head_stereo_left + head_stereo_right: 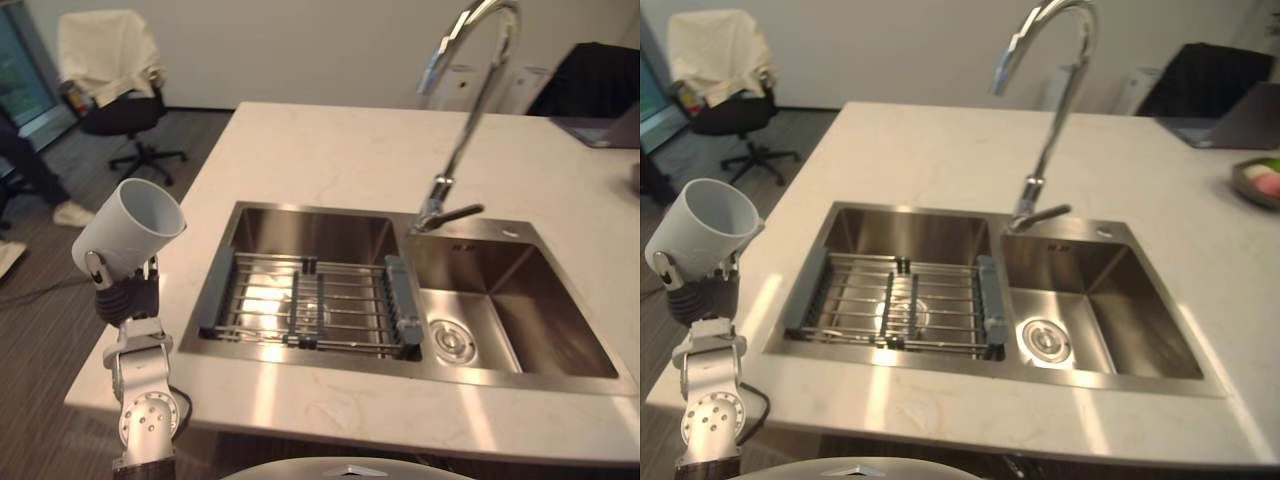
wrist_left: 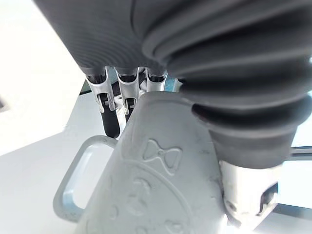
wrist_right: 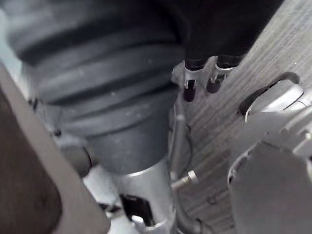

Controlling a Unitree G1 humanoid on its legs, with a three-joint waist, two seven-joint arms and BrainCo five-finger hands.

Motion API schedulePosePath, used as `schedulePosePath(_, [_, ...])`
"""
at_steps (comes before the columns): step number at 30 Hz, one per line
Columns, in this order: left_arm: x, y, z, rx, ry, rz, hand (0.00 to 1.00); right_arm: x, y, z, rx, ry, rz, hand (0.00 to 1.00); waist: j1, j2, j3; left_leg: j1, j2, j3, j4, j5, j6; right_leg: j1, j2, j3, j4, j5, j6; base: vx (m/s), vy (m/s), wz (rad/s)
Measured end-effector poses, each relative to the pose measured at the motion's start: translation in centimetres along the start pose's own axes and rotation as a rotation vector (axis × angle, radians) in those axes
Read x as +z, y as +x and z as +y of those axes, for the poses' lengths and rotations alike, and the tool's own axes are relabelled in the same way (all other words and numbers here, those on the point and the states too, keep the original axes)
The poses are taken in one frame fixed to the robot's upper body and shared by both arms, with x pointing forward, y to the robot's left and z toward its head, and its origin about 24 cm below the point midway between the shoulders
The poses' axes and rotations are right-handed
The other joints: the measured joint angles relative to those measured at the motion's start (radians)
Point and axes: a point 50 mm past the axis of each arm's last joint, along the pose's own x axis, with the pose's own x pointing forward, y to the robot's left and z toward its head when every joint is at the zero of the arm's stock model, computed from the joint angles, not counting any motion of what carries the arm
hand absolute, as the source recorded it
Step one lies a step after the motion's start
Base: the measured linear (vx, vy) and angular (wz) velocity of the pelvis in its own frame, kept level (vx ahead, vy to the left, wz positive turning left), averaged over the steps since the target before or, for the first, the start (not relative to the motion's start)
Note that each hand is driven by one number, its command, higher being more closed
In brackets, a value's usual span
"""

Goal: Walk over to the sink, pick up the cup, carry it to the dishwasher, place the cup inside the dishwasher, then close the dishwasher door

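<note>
The left arm stands upright, left hand (image 1: 125, 292) raised; its fingers (image 2: 105, 91) curl round the white cup (image 1: 130, 235), with the handle (image 2: 73, 187) just beside the fingertips. The right hand (image 3: 189, 87) hangs above the floor (image 3: 273, 48).

Head pair high, looking down on sink (image 1: 300, 232) and counter (image 1: 330, 150), same scene from slightly offset spots. Left wrist: very close along left hand (image 2: 105, 90), against cup (image 2: 165, 185). Right wrist: close, facing floor (image 3: 282, 44).

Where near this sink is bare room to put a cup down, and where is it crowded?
Bare: countertop behind the sink beside the faucet, the front strip, and the right basin. Crowded: the left basin, spanned by the rack.
</note>
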Motion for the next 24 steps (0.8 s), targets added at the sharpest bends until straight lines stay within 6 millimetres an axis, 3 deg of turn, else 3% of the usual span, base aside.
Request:
schedulePosePath(1, [0.4, -0.3, 0.1, -0.032, 0.010, -0.010, 1.00, 1.9, 0.8, 0.8, 0.018, -0.022, -0.040, 0.00, 0.021, 0.010, 0.023, -0.089, 0.007, 0.067, 0.024, 0.048, -0.041, -0.033, -0.013, -0.076, 0.033, -0.013, -0.019, -0.23, -0.128, 1.49])
schedulePosePath(2, [0.4, -0.3, 0.0, -0.045, 0.012, -0.010, 1.00, 2.1, 0.9, 0.6, 0.008, -0.019, -0.042, 0.00, 0.023, -0.003, 0.022, -0.087, 0.000, 0.089, -0.043, 0.075, -0.029, -0.048, -0.038, -0.104, 0.029, -0.008, -0.029, -0.23, -0.090, 1.60])
schedulePosePath(3, [0.4, -0.3, -0.2, -0.061, 0.008, -0.011, 1.00, 1.9, 0.8, 0.1, -0.014, 0.008, -0.035, 0.00, 0.022, -0.014, 0.024, -0.063, 0.003, 0.142, -0.107, 0.079, 0.014, -0.055, -0.060, -0.158, 0.016, 0.004, -0.048, -0.22, -0.060, 1.73])
schedulePosePath(4, [0.6, -0.1, -1.2, -0.131, 0.000, -0.027, 1.00, 3.5, 1.0, -1.0, -0.066, 0.046, -0.082, 0.00, 0.023, 0.021, 0.051, -0.086, 0.086, 0.338, 0.135, -0.045, 0.213, -0.060, -0.079, -0.265, 0.014, 0.012, -0.061, -0.22, -0.050, 1.89])
schedulePosePath(5, [0.6, 0.0, -1.4, -0.154, -0.002, -0.029, 1.00, 4.2, 0.8, -1.8, -0.091, 0.050, -0.106, 0.00, 0.022, 0.034, 0.053, -0.054, 0.131, 0.415, 0.237, -0.082, 0.230, -0.060, -0.093, -0.317, 0.016, 0.014, -0.071, -0.19, -0.066, 1.89])
schedulePosePath(6, [0.5, 0.1, -1.6, -0.171, -0.005, -0.027, 1.00, 4.5, 0.6, -2.4, -0.104, 0.050, -0.123, 0.00, 0.017, 0.050, 0.049, -0.028, 0.164, 0.450, 0.295, -0.086, 0.221, -0.060, -0.107, -0.358, 0.021, 0.013, -0.076, -0.20, -0.003, 2.33])
schedulePosePath(7, [0.0, 0.3, -2.4, -0.223, -0.034, -0.014, 1.00, 5.1, 0.0, -4.1, -0.151, 0.077, -0.160, 0.00, -0.010, 0.091, 0.025, 0.039, 0.292, 0.516, 0.410, 0.004, 0.208, -0.080, -0.159, -0.483, 0.072, -0.009, -0.100, -0.12, 0.021, 2.02])
schedulePosePath(8, [-0.2, 0.3, -2.6, -0.232, -0.040, -0.009, 1.00, 5.2, -0.1, -4.3, -0.156, 0.077, -0.165, 0.00, -0.013, 0.100, 0.020, 0.053, 0.315, 0.522, 0.412, 0.055, 0.209, -0.086, -0.172, -0.503, 0.087, -0.014, -0.106, -0.15, 0.078, 2.72])
schedulePosePath(9, [-0.8, 0.7, -3.6, -0.280, -0.064, 0.013, 1.00, 5.4, -0.5, -5.1, -0.172, 0.066, -0.168, 0.00, -0.022, 0.116, 0.006, 0.055, 0.352, 0.560, 0.339, 0.166, 0.170, -0.112, -0.235, -0.565, 0.167, -0.035, -0.071, -0.10, 0.077, 1.82])
schedulePosePath(10, [-1.1, 0.9, -3.9, -0.291, -0.069, 0.025, 1.00, 5.1, -0.5, -5.3, -0.177, 0.066, -0.154, 0.00, -0.025, 0.098, 0.012, 0.050, 0.315, 0.601, 0.299, 0.158, 0.166, -0.125, -0.272, -0.578, 0.179, -0.043, -0.065, -0.18, 0.050, 2.44])
schedulePosePath(11, [-1.4, 0.8, -3.7, -0.280, -0.072, 0.040, 1.00, 3.7, -0.8, -5.5, -0.191, 0.104, -0.115, 0.00, -0.037, 0.076, 0.005, 0.087, 0.245, 0.636, 0.142, 0.120, 0.176, -0.138, -0.257, -0.584, 0.064, 0.007, -0.074, -0.26, 0.006, 2.22])
schedulePosePath(12, [-1.6, 1.0, -4.1, -0.293, -0.083, 0.049, 1.00, 2.5, -0.9, -5.4, -0.211, 0.137, -0.068, 0.00, -0.039, 0.099, -0.002, 0.121, 0.280, 0.723, 0.147, 0.105, 0.202, -0.089, -0.254, -0.671, 0.033, 0.035, -0.089, -0.24, 0.033, 2.04])
schedulePosePath(13, [-1.8, 1.1, -4.3, -0.300, -0.092, 0.058, 1.00, 2.2, -0.8, -5.4, -0.219, 0.139, -0.042, 0.00, -0.036, 0.101, -0.004, 0.149, 0.279, 0.765, 0.094, 0.097, 0.171, -0.073, -0.262, -0.705, 0.048, 0.037, -0.091, -0.19, 0.096, 1.96])
schedulePosePath(14, [-2.9, 1.0, -4.8, -0.314, -0.126, 0.108, 1.00, 1.3, -0.8, -4.8, -0.210, 0.158, -0.012, 0.00, -0.041, 0.105, -0.010, 0.190, 0.242, 0.825, -0.006, 0.072, 0.140, -0.031, -0.309, -0.783, 0.109, 0.036, -0.092, -0.19, 0.200, 1.87])
schedulePosePath(15, [-4.2, 0.6, -5.1, -0.318, -0.146, 0.172, 1.00, 0.0, -1.2, -5.0, -0.217, 0.163, 0.039, 0.00, -0.047, 0.078, -0.014, 0.218, 0.197, 0.846, -0.076, 0.074, 0.139, -0.006, -0.412, -0.842, 0.255, 0.038, -0.131, -0.19, 0.198, 1.82])
schedulePosePath(16, [-4.7, 0.4, -5.3, -0.324, -0.154, 0.196, 1.00, -0.3, -1.3, -5.0, -0.218, 0.174, 0.052, 0.00, -0.049, 0.073, -0.016, 0.233, 0.174, 0.850, -0.106, 0.072, 0.146, -0.024, -0.452, -0.863, 0.343, -0.010, -0.164, -0.26, 0.170, 1.13])
schedulePosePath(17, [-4.7, 0.4, -5.5, -0.333, -0.155, 0.189, 1.00, -0.2, -0.9, -4.3, -0.200, 0.181, 0.053, 0.00, -0.036, 0.079, -0.018, 0.256, 0.182, 0.870, -0.180, 0.035, 0.134, -0.072, -0.386, -0.874, 0.302, -0.075, -0.045, -0.26, 0.057, 0.57])
schedulePosePath(18, [-4.4, 0.8, -6.2, -0.379, -0.123, 0.198, 1.00, -1.3, -0.8, -3.1, -0.168, 0.164, 0.092, 0.00, -0.036, 0.022, -0.028, 0.251, 0.162, 0.907, -0.200, -0.010, 0.043, -0.084, -0.340, -0.919, 0.130, 0.017, -0.114, -0.26, 0.002, 0.56])
schedulePosePath(19, [-5.3, 0.9, -6.1, -0.369, -0.127, 0.232, 1.00, -0.9, -0.6, -3.0, -0.160, 0.136, 0.092, 0.00, -0.043, 0.039, -0.021, 0.257, 0.173, 0.892, -0.205, -0.034, -0.022, -0.063, -0.346, -0.956, 0.153, 0.024, -0.122, -0.18, 0.039, 0.63])
schedulePosePath(20, [-6.7, 0.4, -6.0, -0.353, -0.137, 0.294, 1.00, -0.9, -0.8, -3.4, -0.168, 0.092, 0.119, 0.00, -0.041, 0.038, -0.026, 0.257, 0.165, 0.899, -0.213, -0.031, -0.033, -0.036, -0.352, -1.031, 0.120, 0.046, -0.136, -0.14, 0.079, 0.70])
schedulePosePath(22, [-9.0, -0.8, -6.3, -0.347, -0.171, 0.399, 1.00, 0.5, -0.6, -4.2, -0.172, 0.023, 0.113, 0.00, -0.043, 0.046, -0.026, 0.235, 0.160, 0.874, -0.197, -0.054, -0.025, 0.004, -0.367, -1.075, 0.104, 0.101, -0.124, -0.23, 0.202, 0.71])
schedulePosePath(24, [-10.1, -1.4, -6.6, -0.348, -0.190, 0.445, 1.00, 1.7, -0.7, -5.0, -0.174, -0.005, 0.086, 0.00, -0.036, 0.074, -0.039, 0.210, 0.157, 0.789, -0.191, -0.061, 0.014, 0.006, -0.363, -0.935, 0.086, 0.223, -0.133, -0.26, 0.282, 1.11])
